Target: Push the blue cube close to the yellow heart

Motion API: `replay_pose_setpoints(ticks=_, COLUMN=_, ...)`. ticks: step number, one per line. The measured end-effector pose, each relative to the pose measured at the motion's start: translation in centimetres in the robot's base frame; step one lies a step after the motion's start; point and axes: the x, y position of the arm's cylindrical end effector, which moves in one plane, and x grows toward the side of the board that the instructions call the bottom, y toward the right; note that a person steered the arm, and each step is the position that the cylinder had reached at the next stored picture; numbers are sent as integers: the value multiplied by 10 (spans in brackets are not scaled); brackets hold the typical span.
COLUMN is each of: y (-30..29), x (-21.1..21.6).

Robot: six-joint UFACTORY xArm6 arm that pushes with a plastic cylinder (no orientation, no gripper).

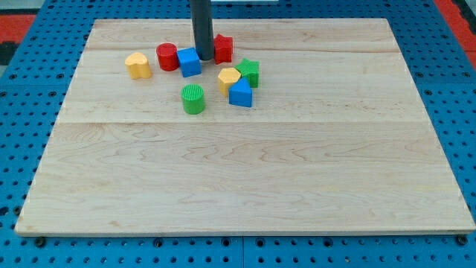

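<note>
The blue cube [190,62] sits near the view's top, left of centre, touching a red cylinder [167,56] on its left. The yellow heart [137,65] lies further to the view's left, a short gap beyond the red cylinder. My tip [204,58] comes down from the view's top and rests against the blue cube's right side, between it and a red star-shaped block [223,48].
A yellow hexagonal block [228,79], a green star-like block [249,71] and a blue triangular block [241,94] cluster right of my tip. A green cylinder [193,98] stands below the blue cube. The wooden board [245,179] lies on a blue pegboard.
</note>
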Motion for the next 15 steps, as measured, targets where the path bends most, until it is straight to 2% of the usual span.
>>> replay_pose_setpoints(ticks=1, y=-7, x=6)
replay_pose_setpoints(ticks=2, y=-12, x=31)
replay_pose_setpoints(ticks=6, y=-36, x=59)
replay_pose_setpoints(ticks=8, y=-50, x=89)
replay_pose_setpoints(ticks=11, y=-161, x=109)
replay_pose_setpoints(ticks=12, y=-181, x=57)
replay_pose_setpoints(ticks=13, y=-158, x=35)
replay_pose_setpoints(ticks=14, y=-113, x=42)
replay_pose_setpoints(ticks=15, y=-100, x=44)
